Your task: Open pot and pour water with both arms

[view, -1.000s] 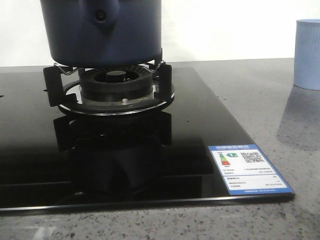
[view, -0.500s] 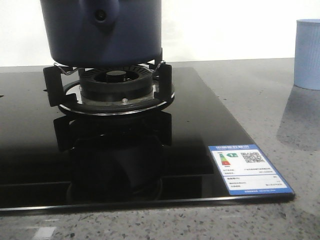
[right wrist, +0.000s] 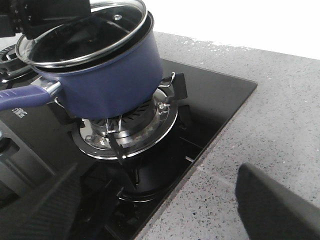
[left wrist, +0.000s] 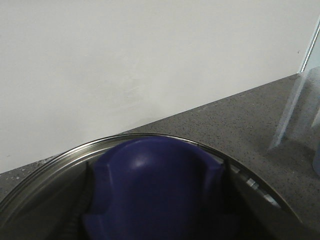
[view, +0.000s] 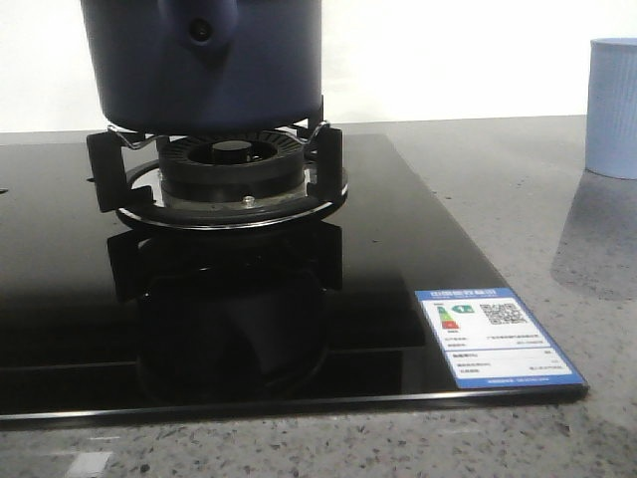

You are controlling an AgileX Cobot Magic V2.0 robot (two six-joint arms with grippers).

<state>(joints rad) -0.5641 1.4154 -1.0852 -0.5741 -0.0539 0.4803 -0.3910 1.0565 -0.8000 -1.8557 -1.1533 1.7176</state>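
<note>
The navy-blue pot point(view: 199, 70) stands on the burner point(view: 231, 169) of a black glass hob; its top is cut off in the front view. In the right wrist view the pot point(right wrist: 115, 75) carries a glass lid point(right wrist: 100, 27) with a steel rim, and its blue handle point(right wrist: 20, 97) points left. My left gripper point(left wrist: 157, 200) sits over the lid, dark fingers point(left wrist: 82, 200) pressed on both sides of the blue lid knob point(left wrist: 155, 170); its black body shows in the right wrist view point(right wrist: 50, 12). My right gripper point(right wrist: 160, 220) is wide open and empty above the hob's corner, apart from the pot.
A pale blue ribbed cup point(view: 612, 105) stands on the grey speckled counter point(view: 557, 179) at the far right. A blue and white label point(view: 496, 337) is stuck on the hob's near right corner. A white wall stands behind the counter.
The pot and cup have not moved. The dark reflection in the hob glass below the burner has grown and shifted a little.
</note>
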